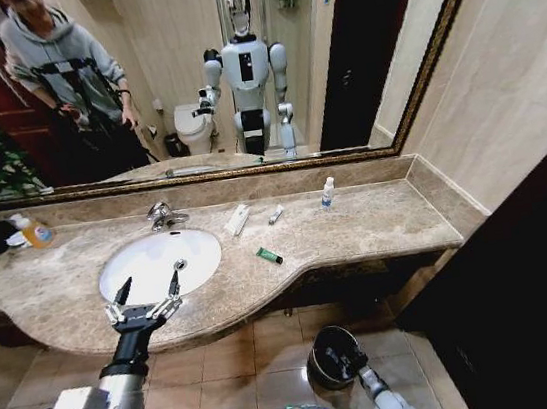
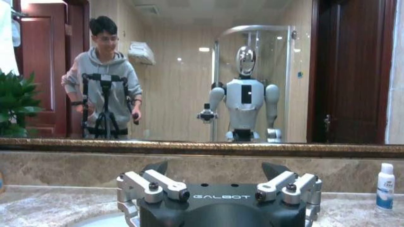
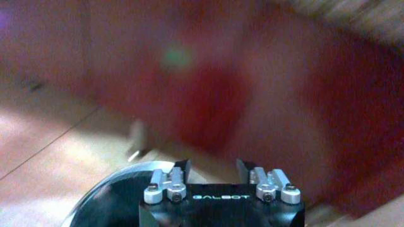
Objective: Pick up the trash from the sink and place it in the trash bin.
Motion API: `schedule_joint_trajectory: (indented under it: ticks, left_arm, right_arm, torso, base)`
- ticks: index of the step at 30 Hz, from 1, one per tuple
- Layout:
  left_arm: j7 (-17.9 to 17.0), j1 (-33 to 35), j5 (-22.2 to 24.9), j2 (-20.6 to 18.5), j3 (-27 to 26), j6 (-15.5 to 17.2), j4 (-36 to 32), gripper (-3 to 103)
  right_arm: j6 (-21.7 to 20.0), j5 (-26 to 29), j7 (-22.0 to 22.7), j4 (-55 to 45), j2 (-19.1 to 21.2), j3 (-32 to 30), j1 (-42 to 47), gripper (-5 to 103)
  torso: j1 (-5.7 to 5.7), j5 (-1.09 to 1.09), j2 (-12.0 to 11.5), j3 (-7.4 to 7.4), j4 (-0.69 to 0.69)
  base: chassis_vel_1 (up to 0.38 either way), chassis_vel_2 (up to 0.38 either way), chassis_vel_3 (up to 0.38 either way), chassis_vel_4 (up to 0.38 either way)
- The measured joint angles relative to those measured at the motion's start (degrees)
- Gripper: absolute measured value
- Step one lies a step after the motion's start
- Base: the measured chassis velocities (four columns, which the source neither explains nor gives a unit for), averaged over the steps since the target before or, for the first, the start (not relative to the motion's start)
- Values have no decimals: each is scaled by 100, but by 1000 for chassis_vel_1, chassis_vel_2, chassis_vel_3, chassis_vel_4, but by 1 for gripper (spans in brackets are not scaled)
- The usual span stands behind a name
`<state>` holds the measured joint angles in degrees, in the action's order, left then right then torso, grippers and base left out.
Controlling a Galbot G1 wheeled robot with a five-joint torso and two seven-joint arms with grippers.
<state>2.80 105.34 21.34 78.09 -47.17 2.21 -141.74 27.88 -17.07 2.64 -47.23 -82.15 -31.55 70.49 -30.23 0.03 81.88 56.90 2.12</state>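
Left arm, grey and black, reaching forward and up from lower left; black-and-silver left gripper [image 1: 150, 286] hovering with two dark pointed fingers [image 2: 275, 169] spread wide apart, nothing between them. Right arm hanging low at lower right, forearm angling down; black right gripper [image 3: 212, 165] pointing downward, short fingers standing apart, holding nothing.

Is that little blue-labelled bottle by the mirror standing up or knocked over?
Standing upright. The bottle stands on the counter near the mirror, white cap on top.
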Motion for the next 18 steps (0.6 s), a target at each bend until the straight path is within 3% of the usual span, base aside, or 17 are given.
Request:
schedule_joint_trajectory:
  ticks: [2,3,7,8,10,12,13,16,18]
  left_arm:
    - [0,0,0,0,0,0,0,100]
    - [0,0,0,0,0,0,0,100]
    - [-1,0,0,0,0,0,0,100]
    - [-1,0,0,0,0,0,0,100]
    - [0,0,0,0,0,0,0,100]
    - [0,0,0,0,0,0,0,100]
    - [0,0,0,-1,0,0,0,100]
    - [0,0,0,0,0,0,0,100]
    - [0,0,0,0,0,0,0,100]
  right_arm:
    - [-195,339,93,-1181,140,-152,655,58]
    - [-195,339,93,-1181,140,-152,655,58]
    - [-615,886,287,-3919,116,-967,2212,80]
    - [-615,886,287,-3919,116,-967,2212,80]
    - [-626,1247,373,-4857,65,-1356,2881,90]
    - [-624,1349,395,-5044,60,-1413,2995,90]
    - [-563,1679,419,-5644,33,-1572,3286,98]
    - [-458,2050,440,-6264,-9,-1670,3426,99]
    - [-626,2435,343,-6895,-110,-1822,3321,100]
  torso:
    - [0,-6,0,0,-2]
    - [0,-6,0,0,-2]
    - [1,-4,1,-1,-2]
    - [1,-4,1,-1,-2]
    - [2,-2,1,-1,-3]
    - [1,-3,1,0,-4]
    - [2,-4,2,0,-4]
    - [2,-2,1,0,-3]
    - [2,-4,1,0,-3]
  base:
    - [0,0,0,0]
    - [0,0,0,0]
    - [0,0,0,0]
    - [0,0,0,0]
    - [0,0,0,0]
    - [0,0,0,0]
    - [0,0,0,0]
    - [0,0,0,0]
    - [0,0,0,0]
